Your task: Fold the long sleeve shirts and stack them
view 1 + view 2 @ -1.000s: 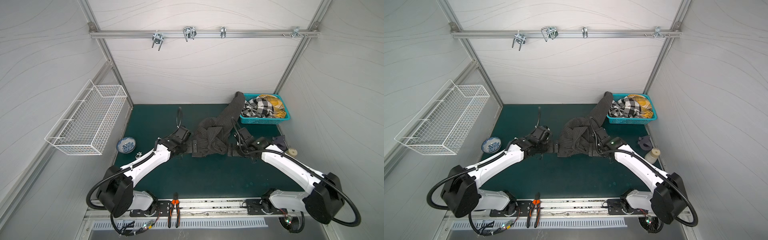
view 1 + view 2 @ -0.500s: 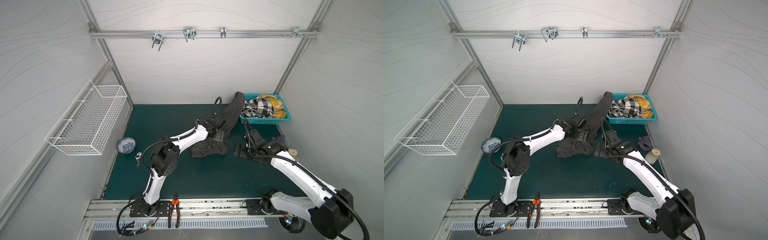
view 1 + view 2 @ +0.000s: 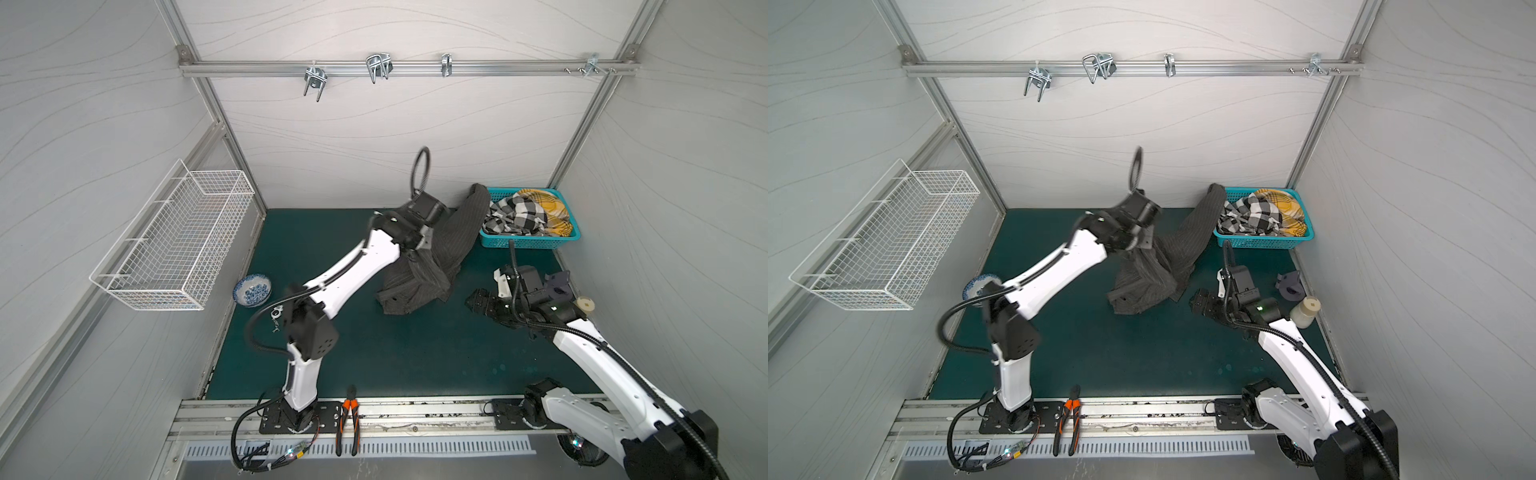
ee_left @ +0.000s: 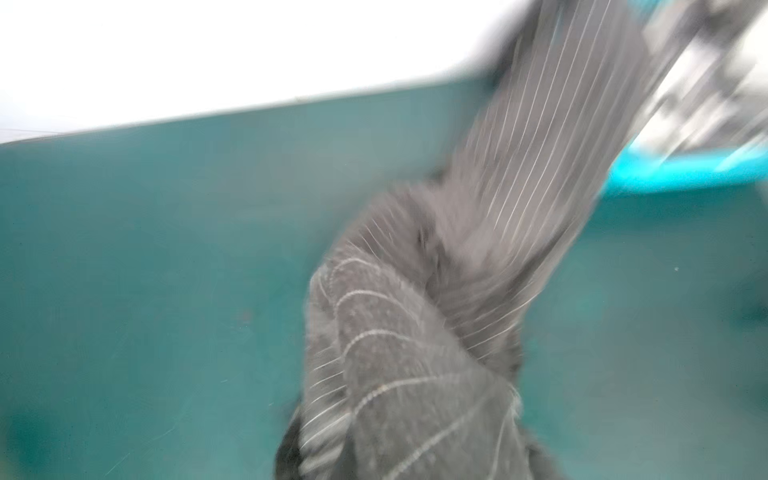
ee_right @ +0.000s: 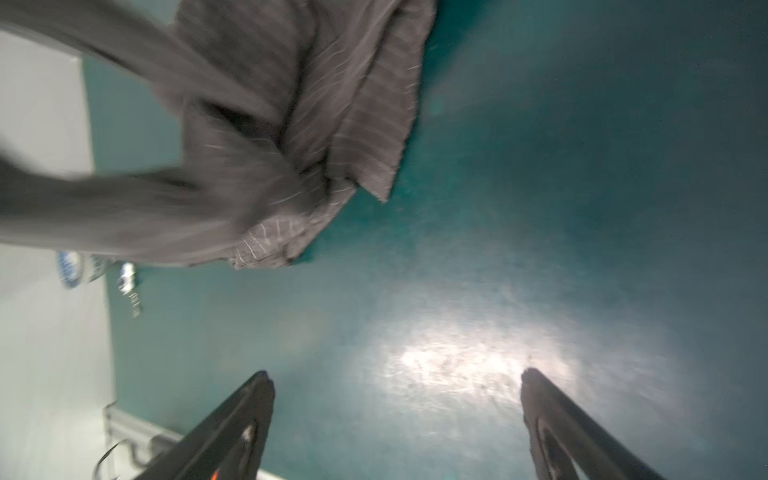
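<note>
The left gripper point(image 3: 417, 255) pinched the charcoal pinstriped shirt point(image 3: 415, 286), cloth bunched; the right gripper point(image 5: 395, 380) hung spread wide, empty, to its right.

shirt point(image 3: 417, 286) centre, basket point(image 3: 528, 242) behind, right

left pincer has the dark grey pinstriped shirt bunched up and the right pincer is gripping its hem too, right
Not quite. The right pincer grips nothing: in the right wrist view its jaws stand wide open over the bare green mat, apart from the dark grey pinstriped cloth shirt. The left pincer does hold the shirt bunched up.
</note>
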### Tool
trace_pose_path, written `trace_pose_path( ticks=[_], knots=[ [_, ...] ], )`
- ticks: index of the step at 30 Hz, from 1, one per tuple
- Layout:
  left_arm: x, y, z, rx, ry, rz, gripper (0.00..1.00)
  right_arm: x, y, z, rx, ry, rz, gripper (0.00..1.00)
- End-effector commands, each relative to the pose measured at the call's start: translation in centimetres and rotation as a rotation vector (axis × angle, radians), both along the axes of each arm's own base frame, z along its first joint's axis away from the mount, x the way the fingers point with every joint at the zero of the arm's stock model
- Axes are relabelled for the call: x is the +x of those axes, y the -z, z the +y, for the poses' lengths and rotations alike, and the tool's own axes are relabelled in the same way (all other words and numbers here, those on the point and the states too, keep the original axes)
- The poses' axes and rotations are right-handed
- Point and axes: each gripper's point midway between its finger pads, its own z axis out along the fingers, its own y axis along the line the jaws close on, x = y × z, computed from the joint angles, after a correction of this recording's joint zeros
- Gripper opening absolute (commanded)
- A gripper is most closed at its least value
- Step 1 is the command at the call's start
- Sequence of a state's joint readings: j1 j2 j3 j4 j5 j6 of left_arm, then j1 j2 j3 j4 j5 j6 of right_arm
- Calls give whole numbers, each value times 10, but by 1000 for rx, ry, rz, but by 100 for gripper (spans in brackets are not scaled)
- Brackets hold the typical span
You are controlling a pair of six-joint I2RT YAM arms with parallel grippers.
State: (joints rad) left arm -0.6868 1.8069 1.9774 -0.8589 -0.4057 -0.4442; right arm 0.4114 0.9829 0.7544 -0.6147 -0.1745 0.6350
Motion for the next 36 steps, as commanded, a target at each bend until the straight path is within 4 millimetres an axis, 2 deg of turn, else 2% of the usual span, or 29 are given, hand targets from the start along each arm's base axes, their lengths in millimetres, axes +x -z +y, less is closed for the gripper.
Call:
trace_pose_path(
  ticks=[1, 5, 7, 9, 10, 12, 15, 19, 22, 26, 29, 32, 36],
  knots=[
    [-15, -18, 76, -185, -153, 18, 0, 4, -26, 37, 116, -112, -53, 93],
    [-45, 20, 148, -279, -243, 69, 0, -1, -32, 70, 116, -197, -65, 91],
    [-65, 44, 196, -302, -353, 100, 0, -3, -29, 89, 129, -222, -55, 89],
    [-82, 60, 234, -330, -454, 115, 0, -5, -24, 110, 148, -257, -38, 87],
    [-90, 68, 243, -356, -477, 129, 0, -5, -20, 122, 147, -274, -30, 85],
    [-99, 80, 248, -378, -486, 163, 0, -3, -10, 142, 130, -304, -12, 79],
    [-107, 83, 247, -396, -498, 174, 0, -2, 8, 177, 100, -361, 19, 67],
    [-105, 59, 240, -469, -488, 122, 0, -8, 36, 213, 55, -417, 75, 63],
    [-101, 31, 235, -522, -466, 86, 0, -10, 50, 226, 42, -430, 89, 70],
    [-96, -4, 223, -621, -420, 29, 0, -9, 60, 229, 33, -439, 95, 82],
    [-93, -22, 214, -677, -383, 16, 0, -11, 63, 238, 46, -489, 92, 81],
    [-92, -39, 207, -715, -347, -3, 0, -2, 66, 242, 15, -491, 69, 79],
    [-94, -54, 203, -725, -316, -27, 0, 14, 50, 257, 15, -517, -4, 74]
  ],
)
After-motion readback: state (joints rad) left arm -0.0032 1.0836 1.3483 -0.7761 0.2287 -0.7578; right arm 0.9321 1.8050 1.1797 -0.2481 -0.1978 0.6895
